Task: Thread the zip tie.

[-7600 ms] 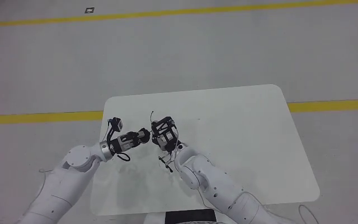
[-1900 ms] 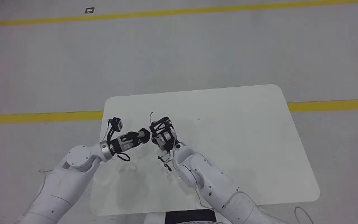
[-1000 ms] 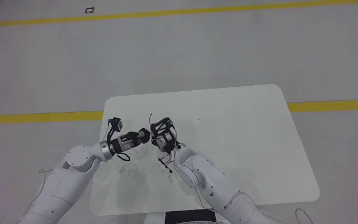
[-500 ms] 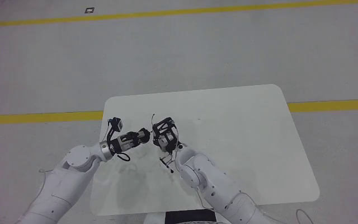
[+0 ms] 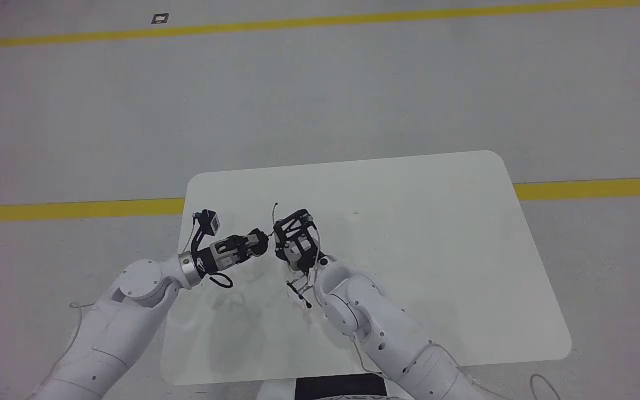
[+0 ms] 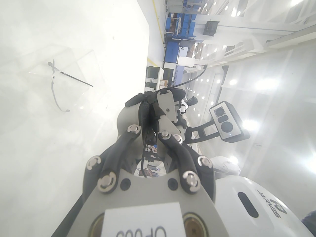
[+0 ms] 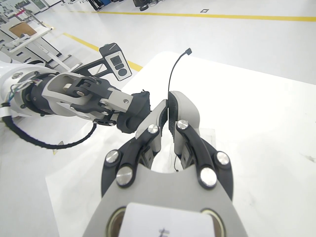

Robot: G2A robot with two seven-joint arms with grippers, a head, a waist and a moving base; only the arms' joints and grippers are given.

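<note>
Pads of my right pincer, ribbed black rubber, are pinched narrow on the thin black zip tie. The strap stands upright from the grip and curves up to a small square head. My left pincer, tips in rough black padding, is closed, just beside the right one's grey finger. Below is the smooth white counter, with a clear film lying on it.

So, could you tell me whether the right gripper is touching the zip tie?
Touching. The right wrist view shows the right gripper clamped shut on the zip tie, whose head end rises above it.
</note>
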